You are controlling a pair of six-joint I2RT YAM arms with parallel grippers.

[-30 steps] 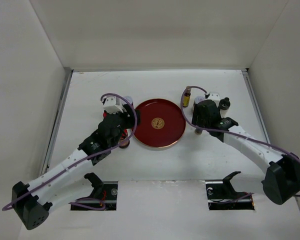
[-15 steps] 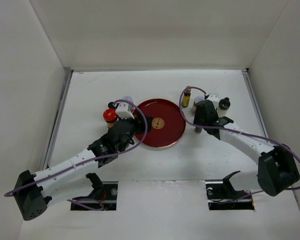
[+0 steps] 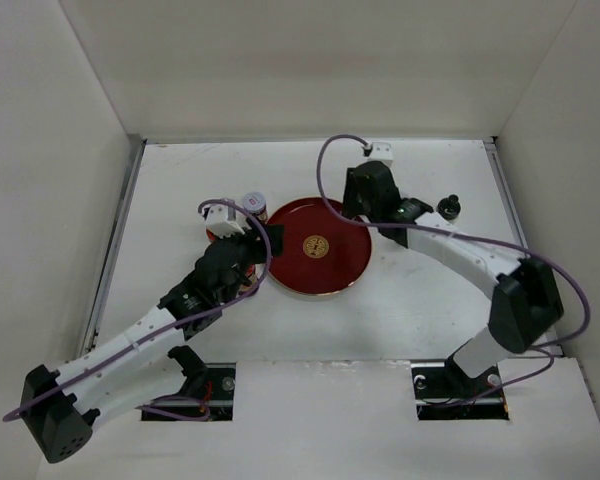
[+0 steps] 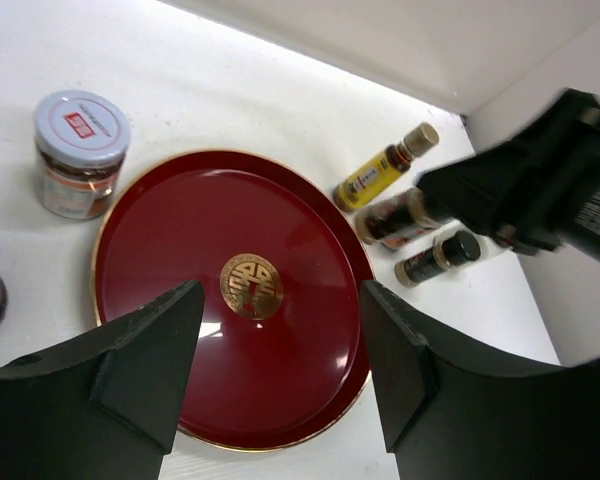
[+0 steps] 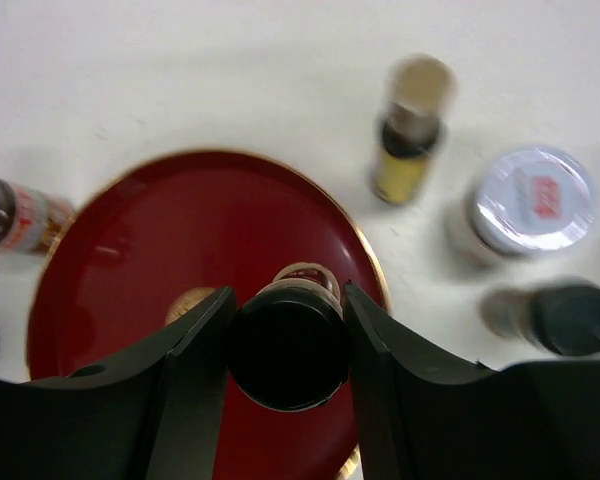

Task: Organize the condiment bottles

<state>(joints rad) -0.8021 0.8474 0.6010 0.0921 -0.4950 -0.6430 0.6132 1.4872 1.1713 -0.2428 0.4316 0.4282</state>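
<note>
Transfer of black-capped bottle (image 5: pixel 285 345) is the step in hand: right fingers (image 5: pixel 190 380) clamp it between them, dark-red tray (image 5: pixel 130 250) below; left fingers (image 4: pixel 140 370) stand apart, empty; next move likely calls for a level descent and release onto the tray.

Round dark-red tray (image 3: pixel 290 268), thin gold rim, lies flat approx. mid white surface (image 3: pixel 410 310). Gold emblem (image 3: pixel 316 245) at tray ctr; finish glossy, reflections visible in left wrist view (image 4: pixel 160 250). White wall panels at back (image 3: pixel 310 70), left and right. Two rect. cut-outs (image 3: pixel 206 392) at near edge, dark inside w/ wiring.
</note>
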